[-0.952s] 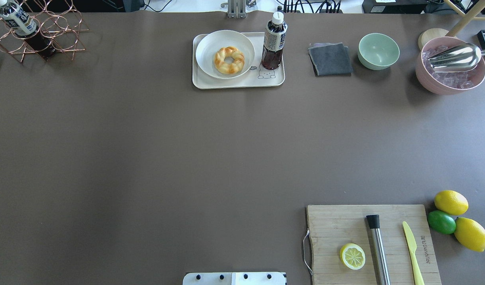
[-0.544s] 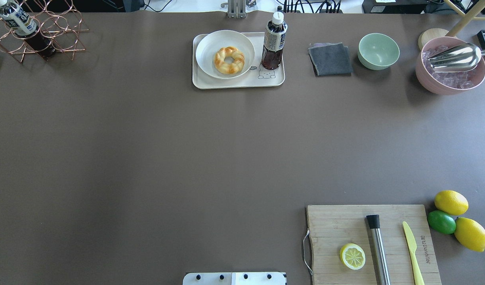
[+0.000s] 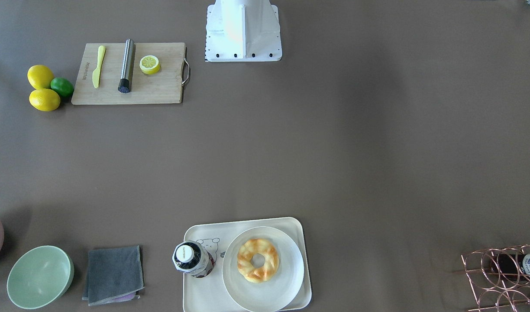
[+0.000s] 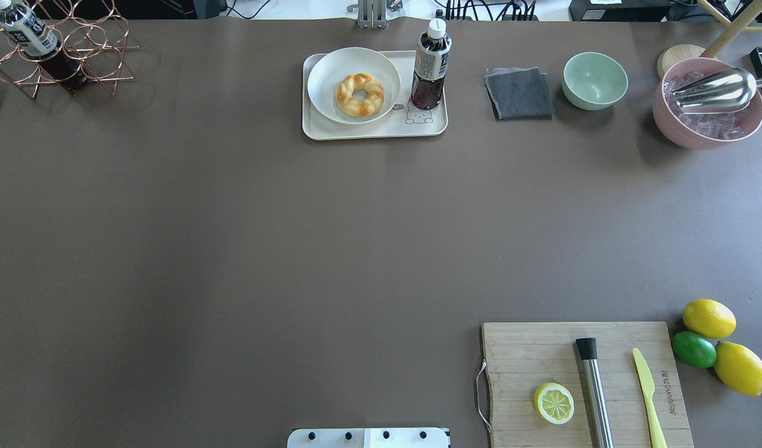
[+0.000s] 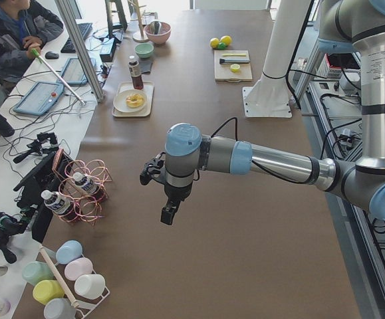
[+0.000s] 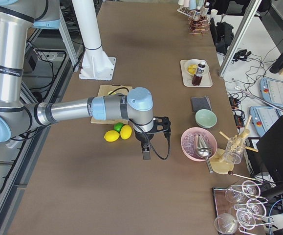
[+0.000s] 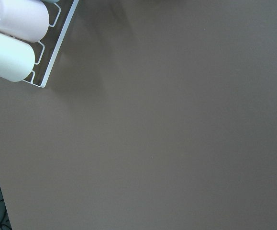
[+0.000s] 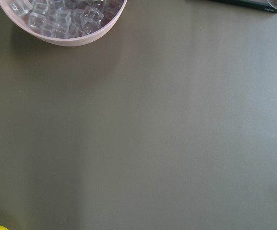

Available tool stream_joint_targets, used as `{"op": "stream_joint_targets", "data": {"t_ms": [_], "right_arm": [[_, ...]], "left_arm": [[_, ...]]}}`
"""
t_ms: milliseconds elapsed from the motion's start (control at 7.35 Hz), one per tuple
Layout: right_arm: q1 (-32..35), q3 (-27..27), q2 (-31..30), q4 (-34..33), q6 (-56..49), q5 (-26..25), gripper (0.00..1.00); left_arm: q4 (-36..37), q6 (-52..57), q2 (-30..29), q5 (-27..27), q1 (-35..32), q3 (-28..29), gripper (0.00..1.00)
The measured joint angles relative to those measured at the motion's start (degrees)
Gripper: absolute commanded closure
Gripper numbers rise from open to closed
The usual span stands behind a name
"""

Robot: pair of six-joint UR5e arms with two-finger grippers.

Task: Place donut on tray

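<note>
A: Is anything moving on the bench (image 4: 231, 249) right now?

B: Nothing that I am seeing. Set against the overhead pictures from the last second, everything is sitting exactly where it was. The donut (image 4: 360, 94) is lying flat on the round plate (image 4: 322, 68), and that plate is resting on the tray (image 4: 375, 129), beside the dark bottle (image 4: 429, 65) standing at the tray's bear-print end.

A: So the donut is touching the plate, not the tray itself?

B: Yes, it is lying well inside the tray's rim but riding on the plate. I am reading that as the placement being effectively in order already, or else as a move off the plate not yet starting. The pictures alone are not settling which.

A: And the arms?

B: Both are hanging well apart from the tray. The left pincer (image 5: 168, 216) is pointing down over bare bench near the copper wire rack (image 5: 86, 183), and its wrist camera is showing only brown surface and a corner of a cup rack (image 7: 14, 28). The right pincer (image 6: 146, 152) is hovering between the lemons (image 6: 119, 133) and the pink ice bowl (image 6: 198, 143).

A: Released or clenched?

B: I cannot tell for either. They are appearing only in the side views, and neither is carrying anything that I can see.
</note>
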Motion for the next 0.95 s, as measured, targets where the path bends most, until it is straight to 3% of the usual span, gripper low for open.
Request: {"op": "stream_joint_targets", "data": {"t_ms": [952], "right_arm": [[0.0,-0.2,-0.1,-0.1,0.1,0.0,0.00]], "left_arm": [[-3.1,0.7,2.3,0.2,0.0,0.3,0.03]]}}
